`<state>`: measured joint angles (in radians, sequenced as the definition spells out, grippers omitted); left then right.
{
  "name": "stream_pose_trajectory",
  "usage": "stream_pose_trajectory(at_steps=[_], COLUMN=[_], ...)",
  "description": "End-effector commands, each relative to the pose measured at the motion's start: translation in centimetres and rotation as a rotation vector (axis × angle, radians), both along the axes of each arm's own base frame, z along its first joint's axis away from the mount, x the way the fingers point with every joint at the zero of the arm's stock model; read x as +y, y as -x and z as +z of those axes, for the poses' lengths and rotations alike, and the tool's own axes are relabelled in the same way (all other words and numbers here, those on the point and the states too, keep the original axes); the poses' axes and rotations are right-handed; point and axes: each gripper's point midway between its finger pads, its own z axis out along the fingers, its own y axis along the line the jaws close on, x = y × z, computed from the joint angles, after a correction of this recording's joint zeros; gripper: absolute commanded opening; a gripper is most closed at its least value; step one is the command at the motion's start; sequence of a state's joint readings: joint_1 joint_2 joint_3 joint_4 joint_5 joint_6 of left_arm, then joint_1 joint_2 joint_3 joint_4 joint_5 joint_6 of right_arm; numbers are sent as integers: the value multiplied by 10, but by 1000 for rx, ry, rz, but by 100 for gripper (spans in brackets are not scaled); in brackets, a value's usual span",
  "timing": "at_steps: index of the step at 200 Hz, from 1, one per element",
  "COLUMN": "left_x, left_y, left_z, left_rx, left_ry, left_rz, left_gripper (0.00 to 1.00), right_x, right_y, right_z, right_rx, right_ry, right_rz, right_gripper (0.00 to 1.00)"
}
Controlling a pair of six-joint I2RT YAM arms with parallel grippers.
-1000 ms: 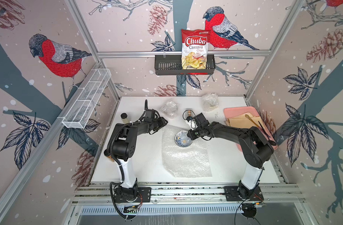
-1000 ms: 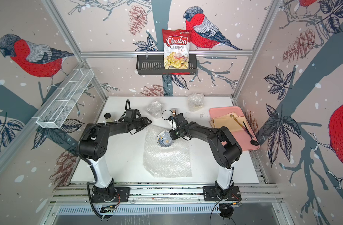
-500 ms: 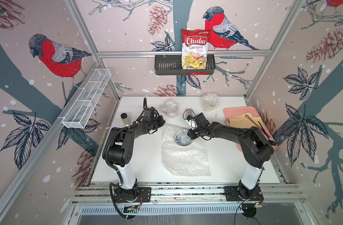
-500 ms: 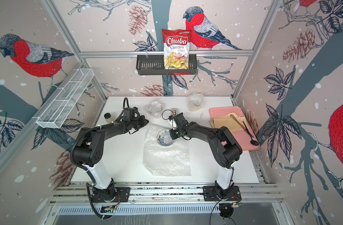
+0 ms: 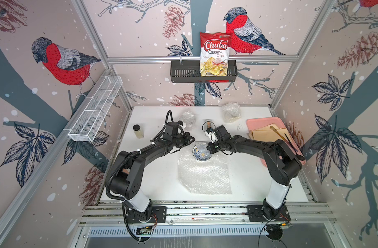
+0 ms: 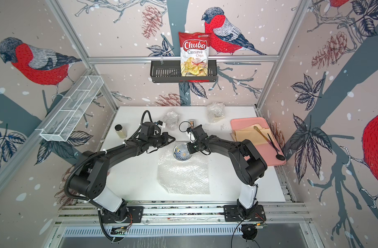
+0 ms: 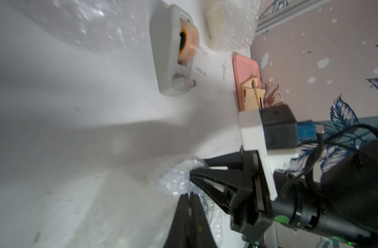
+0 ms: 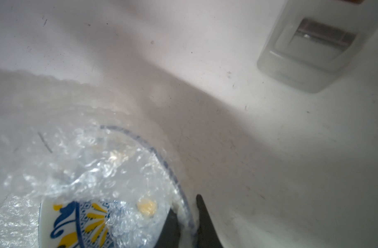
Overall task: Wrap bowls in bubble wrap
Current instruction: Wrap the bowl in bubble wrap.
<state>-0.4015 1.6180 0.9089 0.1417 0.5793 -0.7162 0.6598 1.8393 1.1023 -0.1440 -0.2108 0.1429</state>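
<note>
Okay, right gripper (image 8: 187, 206) first. Its wrist cam shows two black fingers nearly closed, pinching the rim of the bowl (image 8: 80, 221), one finger inside, one outside, w/ bubble wrap (image 8: 87, 163) caught over that rim. The blue-and-yellow pattern reads clearly only here, thru the plastic. In both top views the pinch is hidden under the arm; you just see the gripper at the bowl's right edge.

Left gripper (image 7: 188, 196): fingers pressed flat together, tips right at the bunched wrap. Any plastic btwn them? Can't tell. A top view puts the left gripper (image 5: 192, 139) just beside the bowl's far-left rim.

Outward: top views alone give the layout. The bowl (image 6: 181, 153) sits on the far end of the sheet, far edge flopped over it, rest lying flat on the white table (image 5: 153, 176). Behind it a grey tape holder (image 7: 171, 53), big in both wrist cams, tiny from above. Two wrapped bundles (image 5: 187, 119) at the back, jar (image 5: 138, 131) far left, pink tray (image 5: 261, 123) right.
</note>
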Motion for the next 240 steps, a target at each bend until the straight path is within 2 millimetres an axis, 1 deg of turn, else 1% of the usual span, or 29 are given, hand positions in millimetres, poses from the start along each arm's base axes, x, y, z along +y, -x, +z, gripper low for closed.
stream_pose_trajectory(at_steps=[1, 28, 48, 56, 69, 89, 124, 140, 149, 165, 175, 211, 240], left_x=[-24, -48, -59, -61, -61, -63, -80, -78, -74, -67, -65, -63, -62], left_y=[17, 37, 47, 49, 52, 54, 58, 57, 56, 54, 54, 50, 49], left_z=[16, 22, 14, 6, -13, -37, -62, -76, -85, -93, -96, -95, -92], left_rx=[5, 9, 16, 22, 49, 79, 103, 119, 128, 130, 129, 117, 112], left_ry=[100, 134, 104, 89, 64, 36, -2, -42, -83, -142, -161, -189, -195], left_rz=[-70, -124, -137, -135, -130, -122, -150, -143, -130, -117, -115, -110, -107], left_gripper=[0, 0, 0, 0, 0, 0, 0, 0, 0, 0, 0, 0, 0], right_x=[-1, -1, -2, -1, 1, 2, 4, 4, 3, 3, 2, -1, -1], right_y=[-5, -7, -6, -5, -4, -1, 1, 2, 3, 5, 7, 12, 11], right_z=[-1, -2, -2, -1, -1, -3, -1, 1, 2, 4, 6, 15, 28], right_rx=[-13, -6, 6, 7, 14, 26, 35, 38, 40, 46, 52, 74, 72], right_ry=[0, -11, -21, -28, -38, -51, -65, -66, -71, -79, -86, -131, -175], right_rz=[-20, -27, -31, -31, -25, -21, -17, -13, -9, -3, 0, 21, 30], right_gripper=[13, 13, 13, 13, 13, 13, 13, 14, 16, 18, 22, 48, 61])
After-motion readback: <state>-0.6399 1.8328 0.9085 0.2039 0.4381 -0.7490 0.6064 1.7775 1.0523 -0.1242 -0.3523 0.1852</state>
